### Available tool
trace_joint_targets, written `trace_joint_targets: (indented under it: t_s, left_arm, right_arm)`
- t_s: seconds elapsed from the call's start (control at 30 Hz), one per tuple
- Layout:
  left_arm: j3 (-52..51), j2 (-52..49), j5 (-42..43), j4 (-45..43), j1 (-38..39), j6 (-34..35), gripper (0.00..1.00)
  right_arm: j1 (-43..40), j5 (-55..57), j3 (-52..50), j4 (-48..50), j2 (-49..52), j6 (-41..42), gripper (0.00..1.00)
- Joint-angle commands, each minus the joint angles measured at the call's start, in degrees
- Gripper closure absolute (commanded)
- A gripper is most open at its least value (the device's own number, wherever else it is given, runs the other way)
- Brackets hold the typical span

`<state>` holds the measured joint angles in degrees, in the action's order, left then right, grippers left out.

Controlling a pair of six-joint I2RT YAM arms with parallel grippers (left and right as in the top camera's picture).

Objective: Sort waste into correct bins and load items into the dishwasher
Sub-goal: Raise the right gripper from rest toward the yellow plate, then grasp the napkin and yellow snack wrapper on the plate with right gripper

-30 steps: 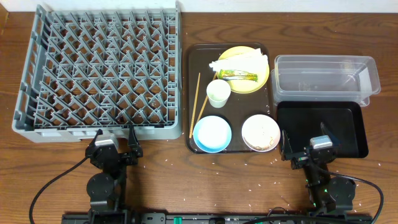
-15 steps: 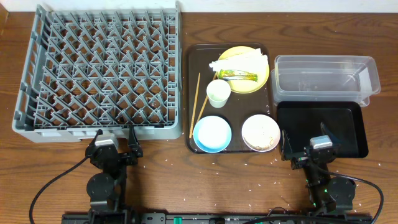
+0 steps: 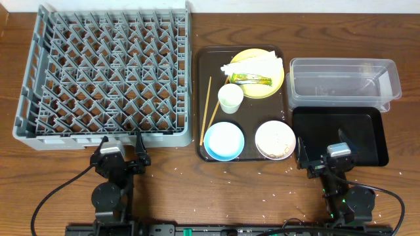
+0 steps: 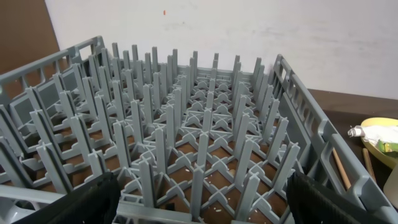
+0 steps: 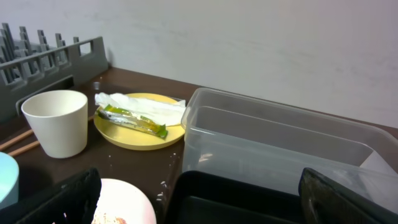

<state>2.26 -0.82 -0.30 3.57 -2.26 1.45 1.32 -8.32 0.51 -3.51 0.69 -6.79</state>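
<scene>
On the yellow plate [image 3: 272, 82], at the far end of the brown serving tray [image 3: 205, 65], lie the napkin [image 3: 252, 63] and snack wrapper [image 3: 252, 80]. The cup [image 3: 230, 98], blue bowl [image 3: 224, 141], white bowl [image 3: 275, 139] and chopsticks [image 3: 209, 108] share that tray. The dish rack [image 3: 105, 75] stands left; the clear tub [image 3: 344, 82] and black tray [image 3: 341, 134] stand right. The left gripper [image 4: 202, 190] and right gripper [image 5: 199, 186] sit at the near table edge, jaws spread wide, holding nothing.

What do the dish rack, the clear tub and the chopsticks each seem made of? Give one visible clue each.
Dish rack: likely moulded plastic, matt grey, with uniform pegs. Clear tub: thin glossy plastic; its walls are see-through. Chopsticks: probably wood or bamboo, pale tan and matt.
</scene>
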Motion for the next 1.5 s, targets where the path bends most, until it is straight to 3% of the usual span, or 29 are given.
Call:
trace_joint_targets:
  t_s: [0.0, 0.47, 0.77, 1.17, 1.47]
  left_arm:
    - [-1.8, 0.1, -0.1, 0.8, -0.4, -0.3, 0.14]
    - [-1.8, 0.1, -0.1, 0.8, -0.4, -0.3, 0.14]
    - [-1.8, 0.1, -0.1, 0.8, -0.4, -0.3, 0.14]
    - [-1.8, 0.1, -0.1, 0.8, -0.4, -0.3, 0.14]
    - [-1.8, 0.1, -0.1, 0.8, -0.4, -0.3, 0.14]
  right_arm:
    - [1.0, 0.4, -0.2, 0.1, -0.3, -0.6, 0.01]
    - [1.0, -1.3, 0.4, 8.5, -0.3, 2.3, 0.01]
    - [1.0, -4.9, 8.0, 4.1, 2.3, 5.0, 0.01]
    - [1.0, -12.9, 32.0, -2.4, 30.8, 5.0, 0.01]
    - [1.0, -17.9, 59.3, -23.1, 55.5, 5.0, 0.01]
